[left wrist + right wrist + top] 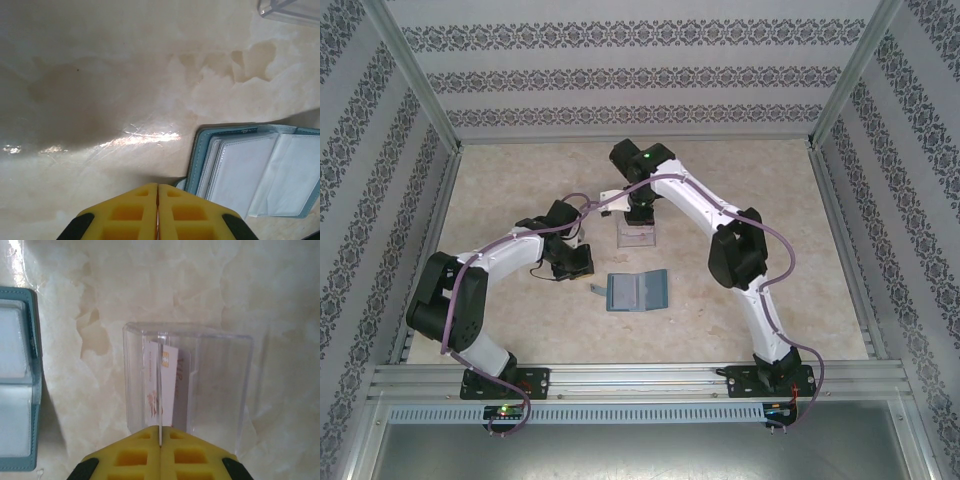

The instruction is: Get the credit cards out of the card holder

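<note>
**Right wrist view: shut fingers hanging over the clear box, one card lying inside**

The right fingers are showing at the bottom centre of the frame, pressed together, hanging directly above the clear box. One credit card, pale with a chip mark and dark lettering, is lying tilted inside that box. A thin pale line is running up from the seam between the fingers. I cannot tell whether it is another card held edge-on or part of the box. The card holder is lying open on the desk at the left edge of the frame, apart from the box.

In the left wrist view, the left fingers are sitting at the bottom centre, pressed together with nothing between them. The holder's clear sleeves are spreading out at the lower right, just beside the tips. Whether those sleeves are holding more cards is not readable.

If a card is indeed being pinched, the right fingers are probably best brought down inside the box walls before spreading, so the card is dropping flat rather than catching the rim.

For any remaining card, the soft holder is likely to be sliding or lifting with the pull. The left fingers are well placed to be pressing down on its near cover while the right fingers are drawing the card out along the sleeve's open side.
</note>
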`<control>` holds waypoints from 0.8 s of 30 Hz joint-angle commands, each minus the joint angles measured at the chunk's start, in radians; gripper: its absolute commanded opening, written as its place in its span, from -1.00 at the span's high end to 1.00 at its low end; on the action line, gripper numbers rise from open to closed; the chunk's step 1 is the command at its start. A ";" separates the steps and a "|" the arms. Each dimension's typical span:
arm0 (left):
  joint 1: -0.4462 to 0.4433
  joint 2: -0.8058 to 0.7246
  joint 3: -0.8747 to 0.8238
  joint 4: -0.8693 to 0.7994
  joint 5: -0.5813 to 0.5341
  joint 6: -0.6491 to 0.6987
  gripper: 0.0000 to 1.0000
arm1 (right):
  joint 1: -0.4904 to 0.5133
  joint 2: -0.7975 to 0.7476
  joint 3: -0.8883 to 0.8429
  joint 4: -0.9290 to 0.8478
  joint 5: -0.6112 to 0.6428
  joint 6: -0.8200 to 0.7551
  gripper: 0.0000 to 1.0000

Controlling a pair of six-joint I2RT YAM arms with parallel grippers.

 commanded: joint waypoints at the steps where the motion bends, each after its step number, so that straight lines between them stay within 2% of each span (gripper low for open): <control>1: 0.014 -0.033 -0.019 0.007 0.002 0.017 0.84 | 0.007 0.052 0.054 -0.063 0.008 -0.025 1.00; 17: 0.025 -0.021 -0.025 0.005 0.012 0.033 0.84 | 0.030 0.130 0.093 -0.141 -0.018 -0.007 1.00; 18: 0.025 -0.021 -0.024 0.004 0.015 0.035 0.84 | 0.030 0.135 0.100 -0.144 -0.016 -0.008 0.94; 20: 0.025 -0.021 -0.021 0.003 0.016 0.037 0.84 | 0.028 0.141 0.119 -0.139 0.013 0.009 0.61; 21: 0.025 -0.021 -0.019 0.002 0.013 0.037 0.84 | 0.027 0.140 0.123 -0.128 0.026 0.018 0.52; 24: 0.025 -0.018 -0.012 -0.002 0.012 0.043 0.84 | 0.018 0.111 0.116 -0.074 0.071 0.040 0.39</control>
